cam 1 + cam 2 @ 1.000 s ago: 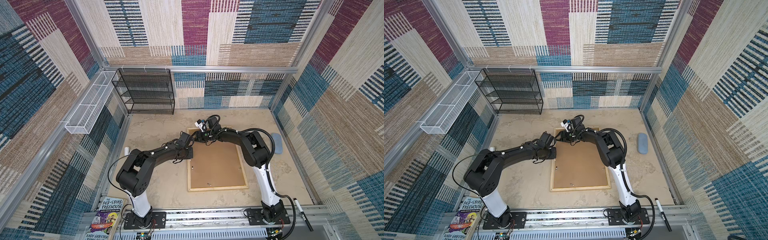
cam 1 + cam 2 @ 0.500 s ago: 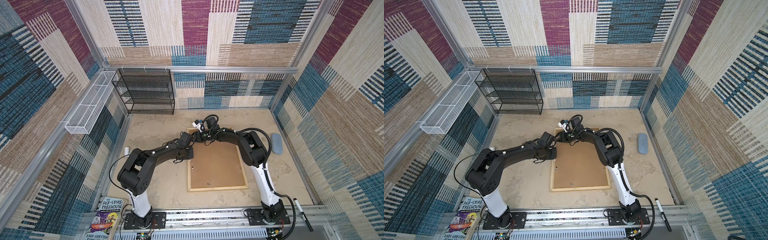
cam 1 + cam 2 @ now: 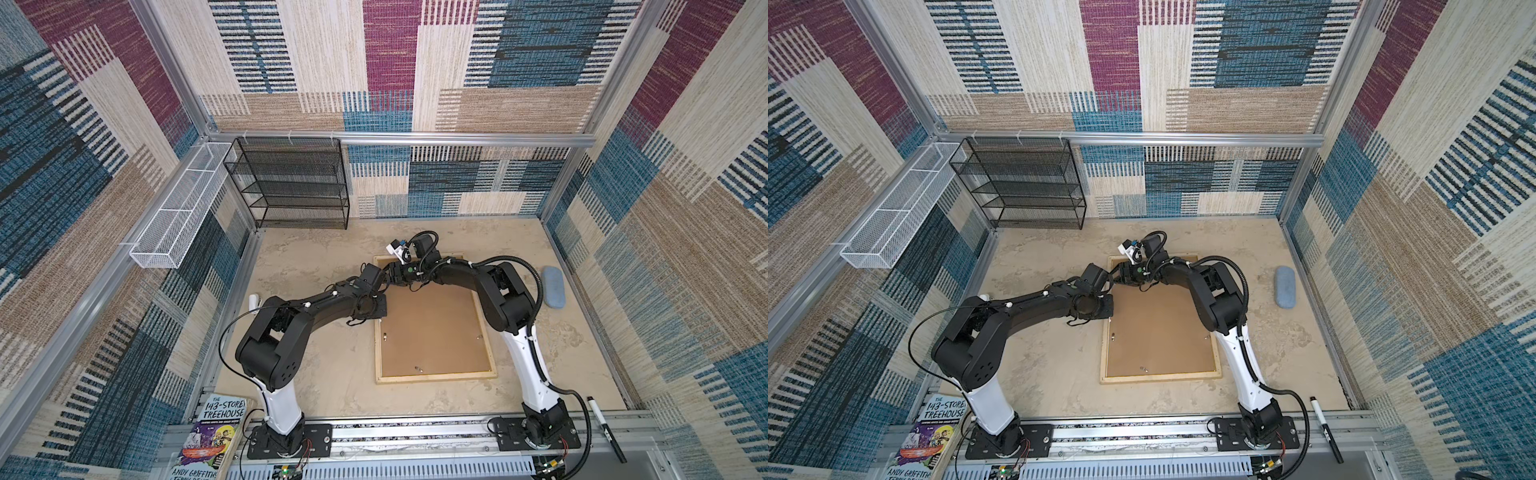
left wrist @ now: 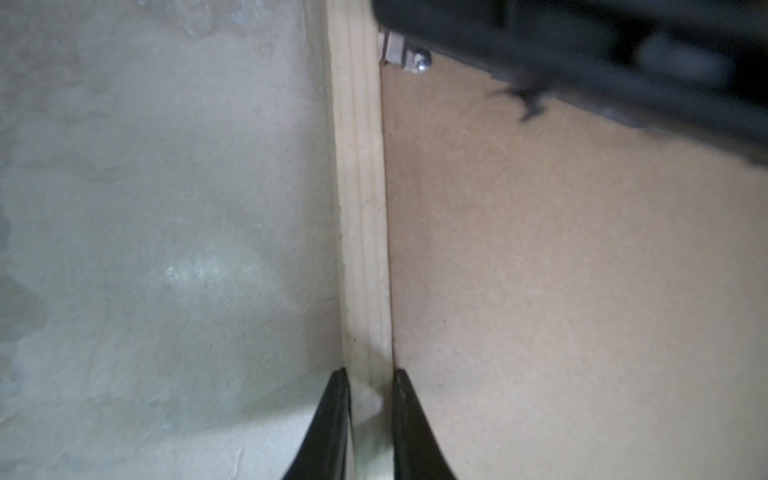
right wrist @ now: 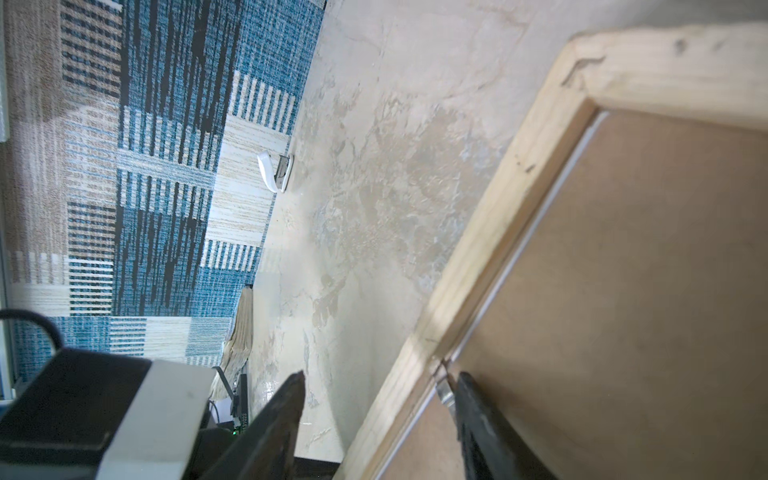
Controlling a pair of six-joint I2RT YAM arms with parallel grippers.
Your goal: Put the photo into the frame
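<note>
Pinching: left gripper (image 4: pixel 369 374), jaws narrow, one black finger against each side of the frame's (image 4: pixel 361 208) long rail.
Straddling: right gripper (image 5: pixel 380 376), jaws wide across the same rail near the far corner, holding nothing; one finger beside a metal tab (image 5: pixel 444 390).
Frame: pale grainy wood, rectangular, flat on the table (image 3: pixel 332 353), back up.
Backing (image 3: pixel 432 328): matte brown hardboard, filling the frame.
Photo: hidden; cannot tell where.
Room: mottled beige tabletop runs open along the rail's outer edge.

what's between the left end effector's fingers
the pale wood rail of the frame, gripped by the left end effector; the left wrist view shows it
</note>
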